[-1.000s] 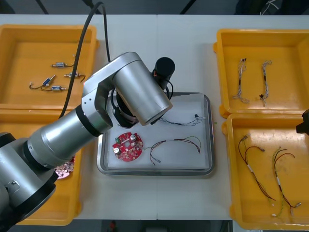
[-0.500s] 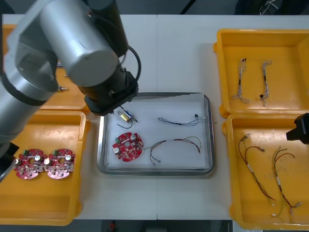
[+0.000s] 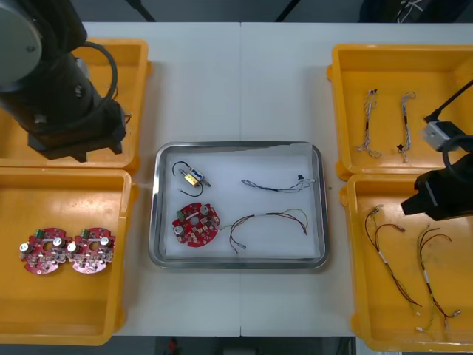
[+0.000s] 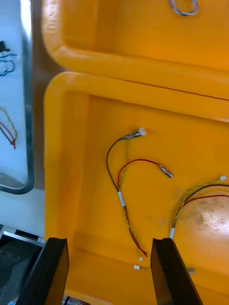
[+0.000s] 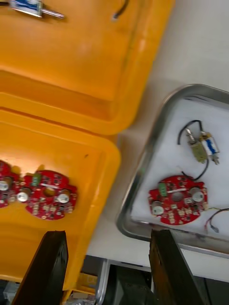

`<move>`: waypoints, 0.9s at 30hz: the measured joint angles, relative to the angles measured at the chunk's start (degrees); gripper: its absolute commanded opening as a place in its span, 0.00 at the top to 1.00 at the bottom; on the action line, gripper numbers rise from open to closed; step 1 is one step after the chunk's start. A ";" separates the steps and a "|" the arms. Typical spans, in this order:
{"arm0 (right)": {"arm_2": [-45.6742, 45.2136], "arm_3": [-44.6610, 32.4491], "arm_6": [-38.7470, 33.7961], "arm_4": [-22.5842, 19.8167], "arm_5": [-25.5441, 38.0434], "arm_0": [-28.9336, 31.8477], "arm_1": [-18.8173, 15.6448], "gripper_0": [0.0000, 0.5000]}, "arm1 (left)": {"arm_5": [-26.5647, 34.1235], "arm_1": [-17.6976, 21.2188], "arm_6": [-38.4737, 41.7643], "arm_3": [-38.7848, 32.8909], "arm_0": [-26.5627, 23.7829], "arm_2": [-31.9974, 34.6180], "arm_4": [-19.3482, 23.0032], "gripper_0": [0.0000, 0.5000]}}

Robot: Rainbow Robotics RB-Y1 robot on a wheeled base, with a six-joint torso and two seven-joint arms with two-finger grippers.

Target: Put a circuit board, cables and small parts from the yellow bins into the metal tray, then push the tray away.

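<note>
The tray (image 3: 314,257) sits mid-table between the bins; it holds a red circuit board (image 3: 196,225) near left, two small metal parts (image 3: 194,177) far left, a blue and white cable (image 3: 279,186) far right, and a red and yellow cable (image 3: 270,220) nearer; the left gripper (image 5: 107,238) hangs released and empty where the two left bins (image 3: 111,176) meet; the right gripper (image 4: 109,245), likewise spread and empty, hovers over loose cables (image 4: 125,190) in the near right bin (image 3: 353,259).
</note>
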 measured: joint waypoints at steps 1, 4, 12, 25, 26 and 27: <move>1.13 -0.45 0.00 -0.09 0.01 -0.57 -0.11 0.00 | -0.02 1.34 -0.01 -0.03 0.01 0.02 0.50 0.00; 5.04 -1.72 0.02 -0.61 0.03 -2.77 -0.22 0.00 | -0.92 5.15 -0.38 -0.11 0.30 0.14 1.37 0.00; 17.13 -5.33 0.37 -1.30 0.07 -10.09 -0.32 0.00 | -9.30 11.60 -16.40 -0.59 10.57 8.39 1.40 0.00; 36.66 -7.42 5.28 -0.58 -4.65 -21.51 1.31 0.00 | -19.15 16.39 -27.14 -0.68 25.71 15.34 -0.68 0.00; 38.68 -7.42 5.28 0.20 -5.27 -22.43 1.64 0.00 | -19.82 16.72 -27.14 -0.69 26.68 15.57 -0.68 0.00; 40.58 -7.42 5.28 1.18 -5.90 -23.34 1.98 0.00 | -20.28 17.00 -27.14 -0.72 27.56 15.69 -0.68 0.00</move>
